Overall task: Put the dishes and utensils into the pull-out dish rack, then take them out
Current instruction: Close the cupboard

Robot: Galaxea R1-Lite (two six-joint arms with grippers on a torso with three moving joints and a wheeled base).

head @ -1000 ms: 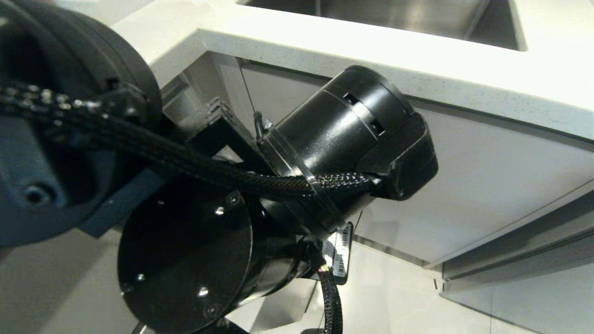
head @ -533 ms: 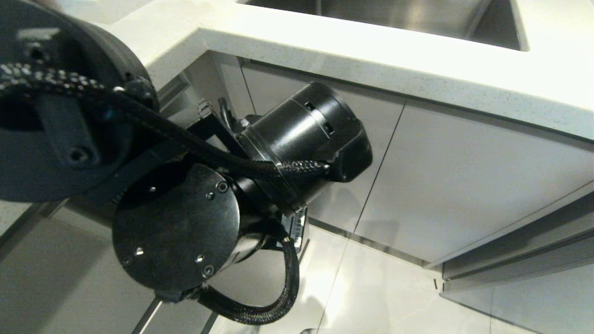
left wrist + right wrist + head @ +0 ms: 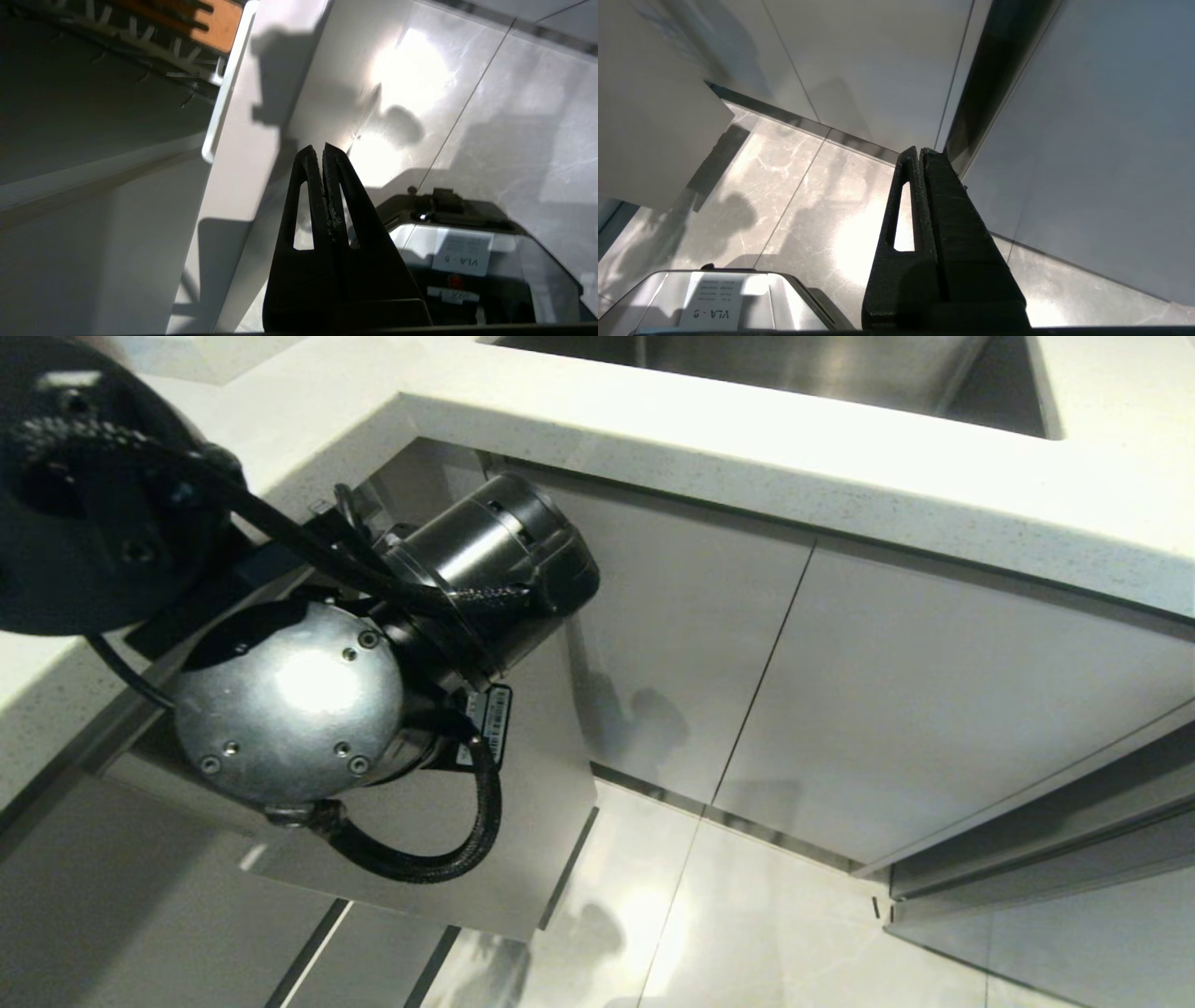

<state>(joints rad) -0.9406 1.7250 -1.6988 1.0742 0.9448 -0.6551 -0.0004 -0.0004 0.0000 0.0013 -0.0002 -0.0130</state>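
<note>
Two end effectors are visible, each with its black fingers pressed together and holding nothing. The left end effector [image 3: 322, 150] hangs in front of the pale flat door front [image 3: 243, 177] of the pull-out dish rack, which stands out from the cabinet under the white speckled worktop [image 3: 747, 439]. Behind the door's edge, chrome wire prongs [image 3: 140, 42] and a tan wooden strip [image 3: 219, 23] show. The right end effector [image 3: 920, 151] points toward the glossy marble floor [image 3: 808, 200]. No dishes or utensils are in view.

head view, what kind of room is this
Most likely a home-style kitchen: a pale speckled countertop with a steel sink set into it, flat handleless cabinet fronts below, and a glossy tiled floor.
</note>
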